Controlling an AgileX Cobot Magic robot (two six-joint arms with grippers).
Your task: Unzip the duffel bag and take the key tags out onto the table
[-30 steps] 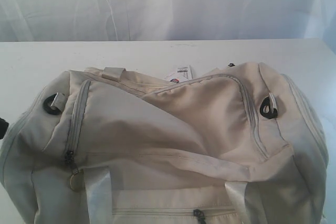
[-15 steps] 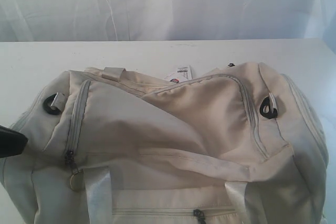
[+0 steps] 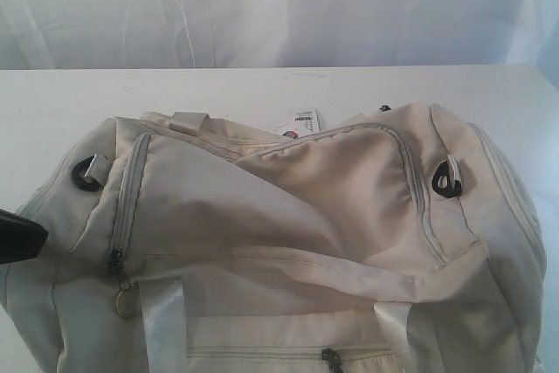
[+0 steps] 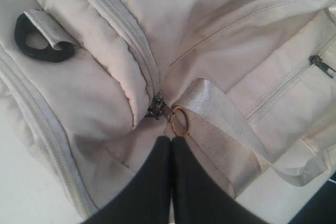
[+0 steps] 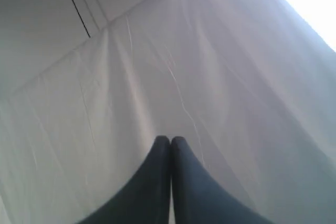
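Sprawling duffel bag (image 3: 288,216) on white table (image 3: 262,89), curtain (image 3: 262,6) behind

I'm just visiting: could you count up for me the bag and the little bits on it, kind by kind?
Duffel bag: 1
Black strap rings: 2
Dark zipper pulls: 2
Thin metal ring: 1
White paper label: 1
Total: 7
A dark speck at the bag's far edge is too small to name, so it is not counted.
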